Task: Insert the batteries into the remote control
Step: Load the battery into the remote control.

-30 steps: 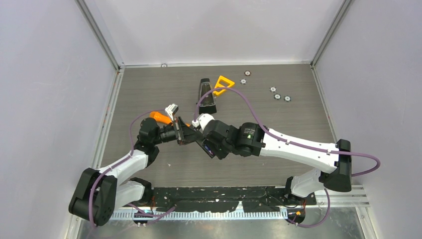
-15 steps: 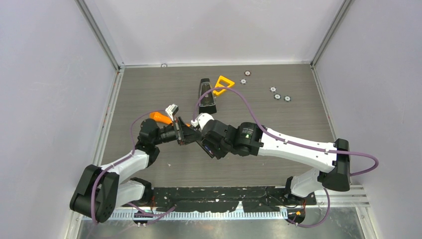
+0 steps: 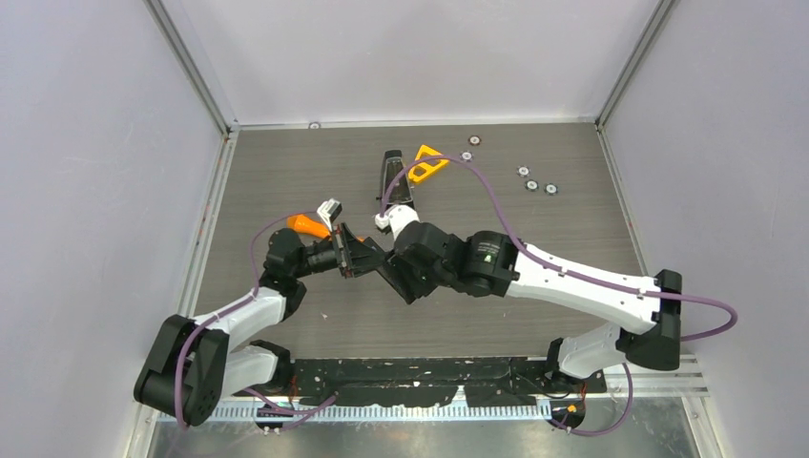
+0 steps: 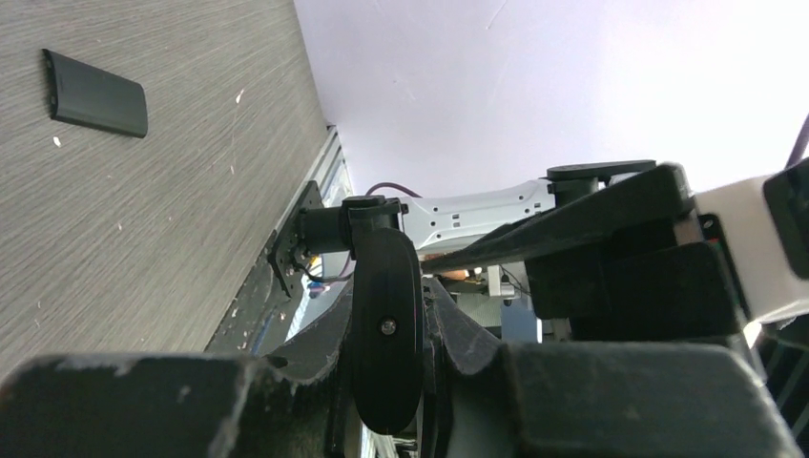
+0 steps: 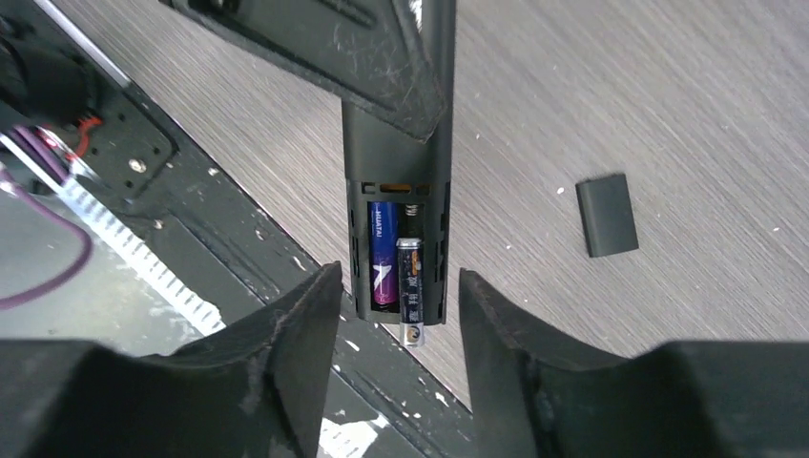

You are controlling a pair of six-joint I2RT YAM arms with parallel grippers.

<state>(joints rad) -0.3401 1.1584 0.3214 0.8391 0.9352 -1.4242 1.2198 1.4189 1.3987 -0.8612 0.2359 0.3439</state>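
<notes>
My left gripper (image 3: 351, 256) is shut on the remote control (image 5: 393, 157) and holds it above the table. The left wrist view shows the remote end-on (image 4: 384, 315) between the fingers. Its battery bay is open. A purple battery (image 5: 383, 253) lies seated in the left slot. A darker battery (image 5: 411, 286) lies in the right slot, its end sticking out past the remote's end. My right gripper (image 5: 398, 279) is open, its fingers on either side of that end and not touching it. In the top view it (image 3: 399, 277) meets the left gripper mid-table.
The small black cover piece (image 5: 607, 215) lies flat on the table, also in the left wrist view (image 4: 95, 93). A tapered black case (image 3: 395, 179) and a yellow triangle (image 3: 426, 162) lie further back, several silver discs (image 3: 531, 185) at the back right, an orange tool (image 3: 307, 225) by the left wrist.
The right arm has shifted a little to the back and closer to the left gripper. Its purple cable now arches higher over the black case. The left arm holds still.
</notes>
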